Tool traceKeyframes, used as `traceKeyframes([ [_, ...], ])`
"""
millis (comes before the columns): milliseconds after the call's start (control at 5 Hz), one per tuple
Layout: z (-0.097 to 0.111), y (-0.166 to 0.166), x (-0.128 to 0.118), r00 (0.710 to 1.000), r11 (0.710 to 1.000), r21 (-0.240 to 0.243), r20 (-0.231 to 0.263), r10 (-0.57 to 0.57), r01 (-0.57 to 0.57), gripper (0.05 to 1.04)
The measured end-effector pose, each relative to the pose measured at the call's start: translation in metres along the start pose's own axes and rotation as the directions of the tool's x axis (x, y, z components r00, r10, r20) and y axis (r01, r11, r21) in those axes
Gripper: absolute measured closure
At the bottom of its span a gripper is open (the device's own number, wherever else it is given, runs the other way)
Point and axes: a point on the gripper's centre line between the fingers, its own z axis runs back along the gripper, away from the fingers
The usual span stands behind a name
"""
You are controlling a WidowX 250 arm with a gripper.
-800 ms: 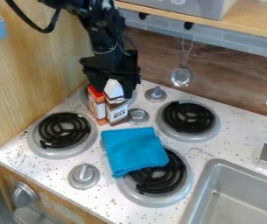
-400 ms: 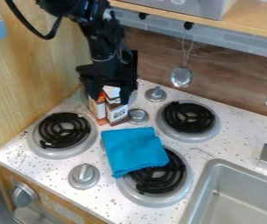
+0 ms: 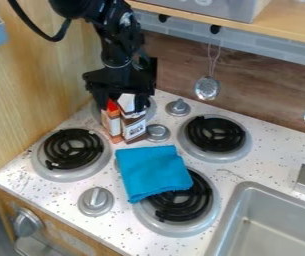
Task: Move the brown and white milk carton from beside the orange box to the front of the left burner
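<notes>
The gripper (image 3: 122, 99) hangs over the upper left of the stovetop (image 3: 54, 191), its fingers spread wide about the tops of two small cartons that stand upright side by side. The orange carton with a red top (image 3: 114, 127) is on the left, and the brown-and-white carton (image 3: 135, 129) is on the right, near a silver knob (image 3: 157, 132). Whether either finger touches a carton I cannot tell, and no firm hold shows. This looks like the lining-up stage around the cartons, with a grip not yet made or just let go. A move from here seems to call for care: closing would need the fingers squared on the chosen carton, while lifting away would need a straight rise, since a sideways brush could tip either one. A blue cloth (image 3: 153, 172) lies at the middle, partly over the lower burner (image 3: 185, 205).
</notes>
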Motion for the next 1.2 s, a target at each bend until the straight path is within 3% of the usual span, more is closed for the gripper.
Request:
traceKeyframes([
  [400, -0.008, -0.012, 0.017, 0.989, 0.989, -0.029, 0.001, 0.146, -0.146, 0.083],
  [800, -0.017, -0.022, 0.036, 0.978, 0.977, -0.037, -0.026, 0.207, -0.208, 0.083],
  [1200, -0.038, -0.023, 0.045, 0.978, 0.979, 0.019, -0.048, 0.205, -0.204, 0.135],
])
